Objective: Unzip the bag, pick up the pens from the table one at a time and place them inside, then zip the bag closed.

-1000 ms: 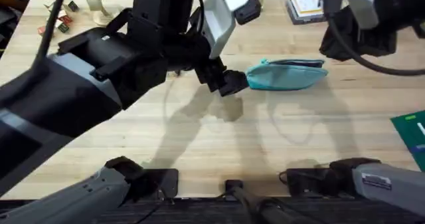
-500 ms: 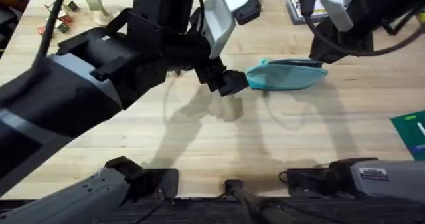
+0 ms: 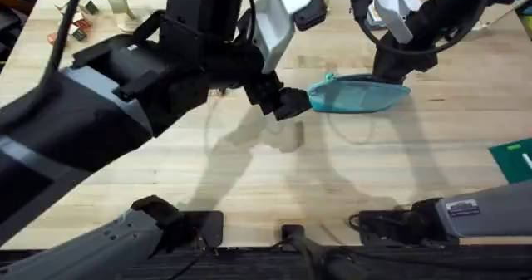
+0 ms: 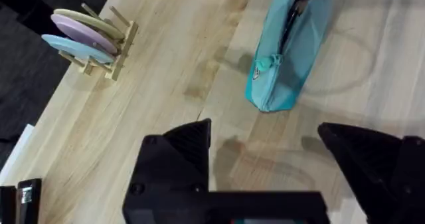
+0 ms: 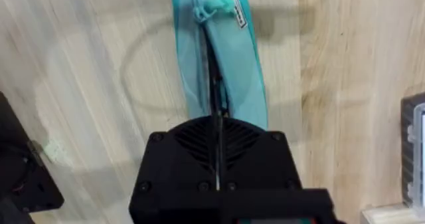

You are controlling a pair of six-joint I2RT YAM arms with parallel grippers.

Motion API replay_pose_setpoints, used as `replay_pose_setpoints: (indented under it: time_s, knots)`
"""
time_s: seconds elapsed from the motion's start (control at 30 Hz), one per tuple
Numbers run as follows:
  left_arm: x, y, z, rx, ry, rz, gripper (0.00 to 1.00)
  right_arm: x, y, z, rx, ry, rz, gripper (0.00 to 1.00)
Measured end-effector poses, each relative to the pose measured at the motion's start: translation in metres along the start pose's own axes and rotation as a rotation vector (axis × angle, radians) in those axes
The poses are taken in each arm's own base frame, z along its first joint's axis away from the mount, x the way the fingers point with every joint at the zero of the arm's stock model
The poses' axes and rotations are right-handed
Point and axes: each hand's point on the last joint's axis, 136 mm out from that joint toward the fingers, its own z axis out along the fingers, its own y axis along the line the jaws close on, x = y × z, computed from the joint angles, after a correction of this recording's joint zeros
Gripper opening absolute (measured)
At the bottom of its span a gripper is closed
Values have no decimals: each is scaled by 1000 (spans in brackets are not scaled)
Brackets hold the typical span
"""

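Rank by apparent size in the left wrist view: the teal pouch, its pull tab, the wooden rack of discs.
1. Teal pouch, largest.
2. Wooden rack of discs, though it lies farther off, so this is unsure.
3. Pull tab, clearly smallest.

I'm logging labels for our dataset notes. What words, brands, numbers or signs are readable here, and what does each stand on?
No text reads clearly.
Small white tag on the bag: too blurred to read.
Sticker on the right arm's base: too small to read.
Green item at the table's edge: white marks, cut off and unreadable.
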Motion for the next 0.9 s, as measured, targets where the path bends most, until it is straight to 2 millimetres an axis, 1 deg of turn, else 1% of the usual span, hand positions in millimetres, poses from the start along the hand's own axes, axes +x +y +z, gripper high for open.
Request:
replay_pose_setpoints:
  time_s: [0.2,0.3,0.53,0.73,0.9]
  knots:
    - [0,0,0,0,0,0,993,-4,-3,3,0,-19,-2,33]
    - [0,0,0,0,0,0,993,-4,-4,8,-17,-18,2,33]
    - [0,0,0,-1,0,0,993,1,-5,31,-89,3,17,33]
    - [0,0,0,-2,1,0,993,2,-14,52,-109,8,21,33]
    - [0,0,0,-2,1,0,994,5,-15,66,-145,19,29,33]
